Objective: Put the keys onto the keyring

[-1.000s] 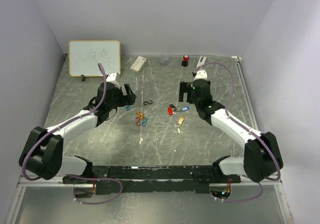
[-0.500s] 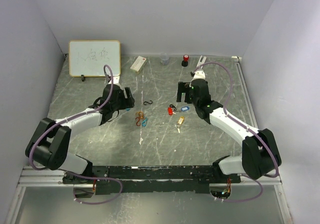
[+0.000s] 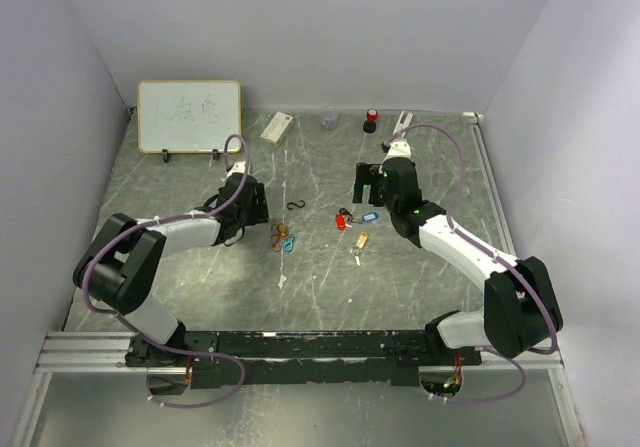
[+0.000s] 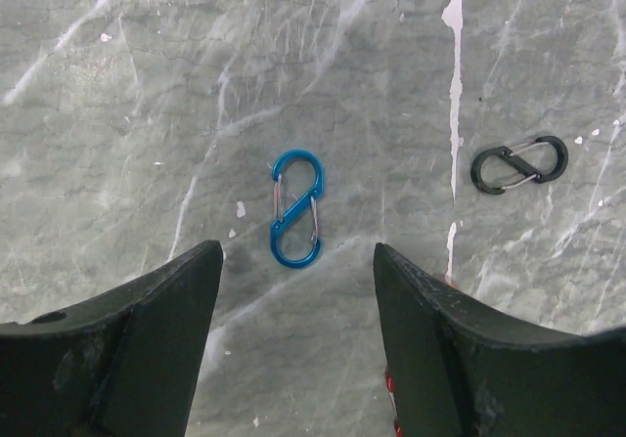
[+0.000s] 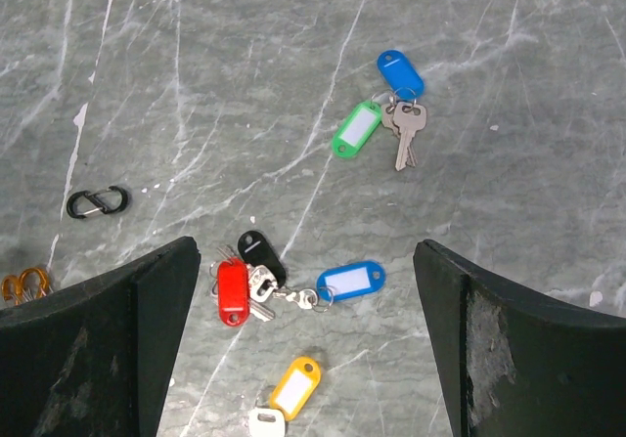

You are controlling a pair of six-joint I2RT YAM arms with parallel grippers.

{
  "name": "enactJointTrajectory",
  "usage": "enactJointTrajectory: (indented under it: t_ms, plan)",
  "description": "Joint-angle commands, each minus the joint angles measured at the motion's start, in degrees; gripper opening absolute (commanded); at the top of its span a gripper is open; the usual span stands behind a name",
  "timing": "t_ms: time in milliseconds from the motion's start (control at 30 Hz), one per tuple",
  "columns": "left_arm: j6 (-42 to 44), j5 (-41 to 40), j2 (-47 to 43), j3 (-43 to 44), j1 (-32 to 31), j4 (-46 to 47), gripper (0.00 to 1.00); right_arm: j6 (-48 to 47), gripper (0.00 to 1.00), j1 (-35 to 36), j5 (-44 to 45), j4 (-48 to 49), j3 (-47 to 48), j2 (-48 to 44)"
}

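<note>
- Left gripper [image 4: 295,266]: jaws released and standing apart, nothing between the pads.
- A blue carabiner [image 4: 296,210] lies flat on the table [image 4: 117,95], centre of the left wrist frame, just ahead of the gap between the fingertips.
- Its long axis runs nearly top to bottom of that frame, in line with the gap. Judgement: the jaws would close across its narrow waist.
- A black carabiner [image 4: 518,164] sits right of centre in that frame, well apart from the gap and lying almost crosswise.
- Right gripper [image 5: 305,251]: jaws wide and released, holding nothing.
- The keys [image 5: 264,285] lie on the table in the right wrist frame:
  - The red, black and blue tags are bunched at lower centre, between the two fingers.
  - A yellow tag [image 5: 294,386] is at the bottom edge.
  - A green-and-blue tagged pair [image 5: 377,114] is apart at upper right of centre.
- The blue tag in the bunch lies nearly left to right; the red tag lies nearly upright in the frame.
- Top view: the keys [image 3: 352,222] lie at centre frame, close below the right gripper and farther from the left one.
- Judgement: the right arm is nearer the keys and the left is nearer the clip. No key is on a ring-clip yet.
</note>
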Motion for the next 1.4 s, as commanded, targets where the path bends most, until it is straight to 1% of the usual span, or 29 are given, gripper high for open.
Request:
enactJointTrajectory:
  t_ms: [0, 300, 700, 800, 1100, 1233, 1300, 1367]
  plan:
    - [0.78, -4.56, 1.52, 2.97, -1.40, -1.39, 0.74, 0.37, 0.93, 0.03, 0.21, 0.64, 0.52, -0.81]
    - [1.23, -7.17, 4.99, 5.09, -2.06, -1.84, 0.73, 0.29, 0.93, 0.06, 0.71, 0.46, -0.09, -1.30]
    - [1.74, -8.71, 7.77, 7.22, -2.55, -2.55, 0.66, -0.25, 0.92, 0.01, 2.08, -0.06, -0.36, -1.60]
    - [2.06, -9.34, 8.28, 7.73, -2.86, -2.94, 0.62, -0.28, 0.93, 0.06, 2.19, -0.06, -0.46, -1.67]
    - [2.47, -11.43, 10.28, 9.25, -4.12, -4.46, 0.60, -0.24, 0.93, 0.01, 2.39, -0.27, -0.59, -1.87]
    - [2.56, -12.01, 10.52, 9.39, -4.23, -4.67, 0.56, -0.23, 0.93, 0.01, 2.48, -0.33, -0.65, -1.95]
    - [2.59, -12.25, 10.64, 9.50, -4.25, -4.97, 0.52, -0.33, 0.93, 0.01, 2.56, -0.42, -0.71, -1.97]
    - [2.64, -12.35, 10.81, 9.63, -4.25, -5.23, 0.51, -0.35, 0.93, 0.04, 2.65, -0.56, -0.67, -1.96]
